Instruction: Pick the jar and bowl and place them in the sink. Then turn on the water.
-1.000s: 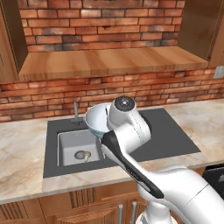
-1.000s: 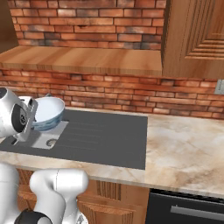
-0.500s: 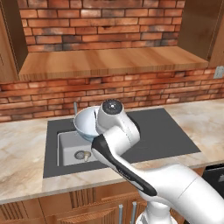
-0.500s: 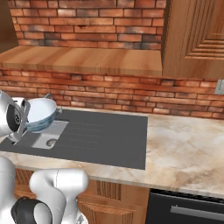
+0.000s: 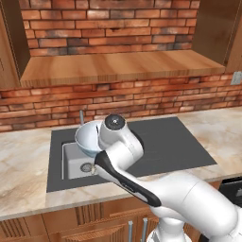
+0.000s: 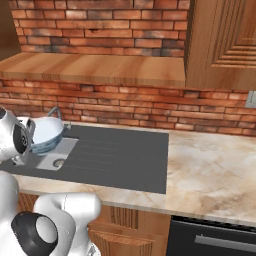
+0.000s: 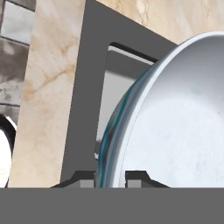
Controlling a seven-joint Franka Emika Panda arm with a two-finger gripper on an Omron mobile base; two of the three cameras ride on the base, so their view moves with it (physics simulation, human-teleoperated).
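My gripper (image 7: 111,176) is shut on the rim of the pale blue-white bowl (image 5: 88,137), which hangs tilted on its side over the sink (image 5: 71,161). In the right base view the bowl (image 6: 47,133) sits just above the basin (image 6: 64,150), beside my white wrist. The hand view has the bowl (image 7: 175,122) large on the right, its rim between the two fingertips, with the grey basin (image 7: 118,87) behind it. The slim faucet (image 5: 81,116) stands behind the bowl, with no stream showing. The jar is in the basin by the drain.
A dark grey ribbed surround (image 5: 165,142) stretches right of the basin, set in a marble counter (image 5: 23,160). A brick wall and a wooden shelf (image 5: 118,66) rise behind. A black oven front (image 6: 215,240) sits below the counter at the right.
The arm has swung left with the bowl in its grip, bringing it from the basin's right edge to over the basin. The bowl has come lower, at about the same tilt.
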